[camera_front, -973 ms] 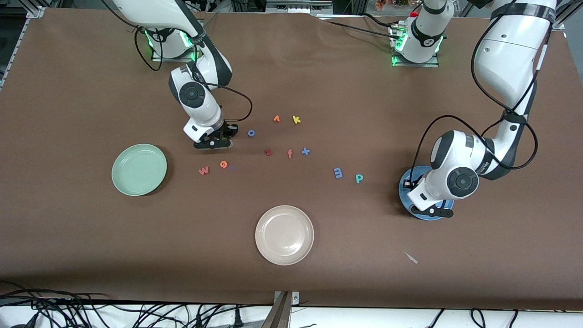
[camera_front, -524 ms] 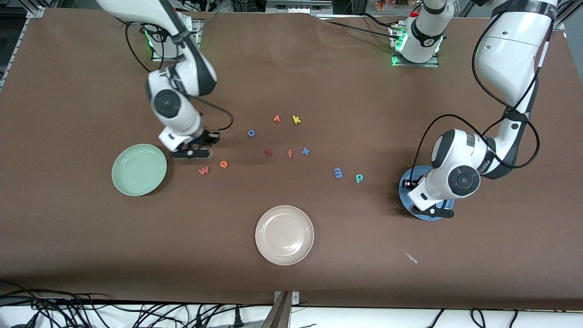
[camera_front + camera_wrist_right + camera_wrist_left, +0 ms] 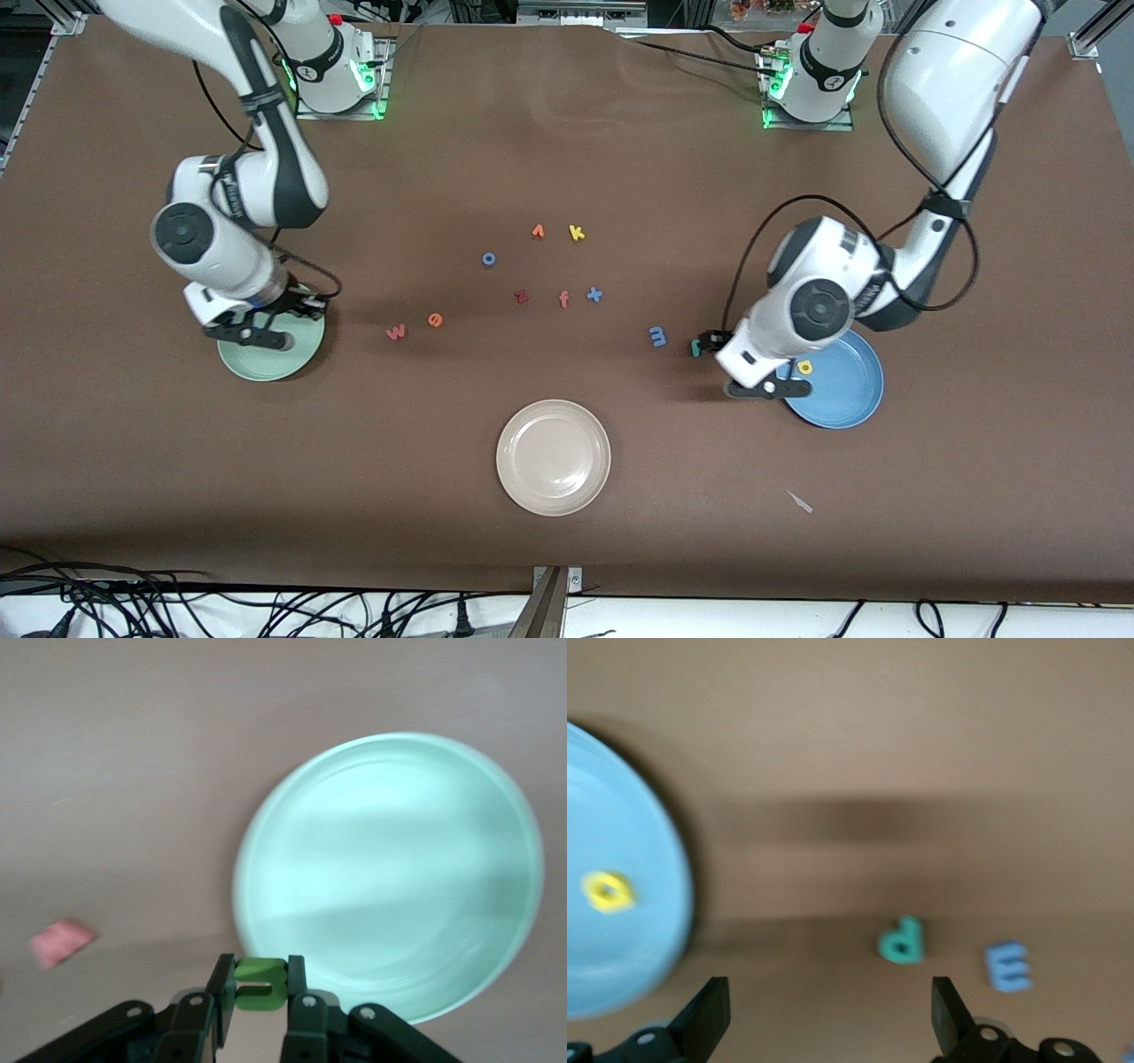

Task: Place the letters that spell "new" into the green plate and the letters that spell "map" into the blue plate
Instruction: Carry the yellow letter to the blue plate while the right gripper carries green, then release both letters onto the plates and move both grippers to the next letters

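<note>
Green n (image 3: 259, 982), hidden in my front view, sits pinched in the right gripper (image 3: 257, 992) at the green plate's (image 3: 390, 877) lower-left rim; left gripper (image 3: 824, 1014) gapes wide below the teal p (image 3: 902, 940).

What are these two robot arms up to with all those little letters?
They are sorting foam letters into plates. The right gripper is shut on a green n at the edge of the green plate, not yet dropped. The left gripper is open, over the table beside the blue plate, where the yellow a already lies. The teal p, blue m, orange e and pink w lie on the table.
</note>
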Action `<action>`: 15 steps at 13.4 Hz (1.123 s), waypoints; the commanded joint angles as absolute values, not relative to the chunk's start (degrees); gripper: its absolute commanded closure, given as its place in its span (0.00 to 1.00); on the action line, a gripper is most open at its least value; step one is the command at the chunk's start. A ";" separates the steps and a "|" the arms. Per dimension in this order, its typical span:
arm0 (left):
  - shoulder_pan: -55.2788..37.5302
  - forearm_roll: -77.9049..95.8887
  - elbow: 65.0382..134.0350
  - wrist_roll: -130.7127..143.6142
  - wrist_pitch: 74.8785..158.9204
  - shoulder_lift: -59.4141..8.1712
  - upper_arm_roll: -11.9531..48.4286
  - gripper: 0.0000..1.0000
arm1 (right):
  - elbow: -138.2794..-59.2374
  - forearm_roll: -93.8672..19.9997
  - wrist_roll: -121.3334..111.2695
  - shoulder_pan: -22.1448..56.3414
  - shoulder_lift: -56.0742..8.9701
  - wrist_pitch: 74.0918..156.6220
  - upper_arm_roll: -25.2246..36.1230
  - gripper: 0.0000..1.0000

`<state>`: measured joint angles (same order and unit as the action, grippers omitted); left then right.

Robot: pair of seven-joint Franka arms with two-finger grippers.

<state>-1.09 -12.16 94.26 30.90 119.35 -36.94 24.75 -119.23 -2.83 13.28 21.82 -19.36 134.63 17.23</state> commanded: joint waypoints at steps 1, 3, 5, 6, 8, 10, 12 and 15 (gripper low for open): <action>-3.60 -11.95 94.31 33.13 121.19 -38.75 24.43 0.00 | -114.80 -3.34 9.59 17.41 -24.07 133.59 16.79 1.00; -3.69 -12.04 94.74 32.52 123.21 -39.72 24.43 0.00 | -112.77 -3.60 10.36 16.17 -26.62 133.42 16.79 0.51; -4.30 -12.04 95.01 32.61 123.92 -40.16 24.43 0.00 | -112.15 -3.69 9.67 16.26 -26.55 132.90 16.79 0.00; -4.31 -12.13 95.01 32.61 123.93 -40.43 24.35 0.00 | -111.80 -3.69 10.10 16.61 -26.02 132.37 16.70 0.00; -4.39 -12.13 94.92 32.61 123.93 -40.52 24.35 0.00 | -110.22 -3.78 13.69 17.49 -24.70 128.43 16.35 0.00; -4.39 -12.13 94.92 32.61 124.01 -40.60 24.35 0.00 | -109.69 -4.04 17.56 18.19 -24.61 127.44 14.34 0.00; -4.39 -12.13 94.83 32.61 124.01 -40.87 24.35 0.00 | -109.60 -4.04 24.22 18.19 -24.61 127.79 11.18 0.00; -4.39 -12.13 95.01 32.61 125.59 -41.22 24.35 0.00 | -107.06 -3.96 35.47 19.16 -25.66 127.71 6.25 0.00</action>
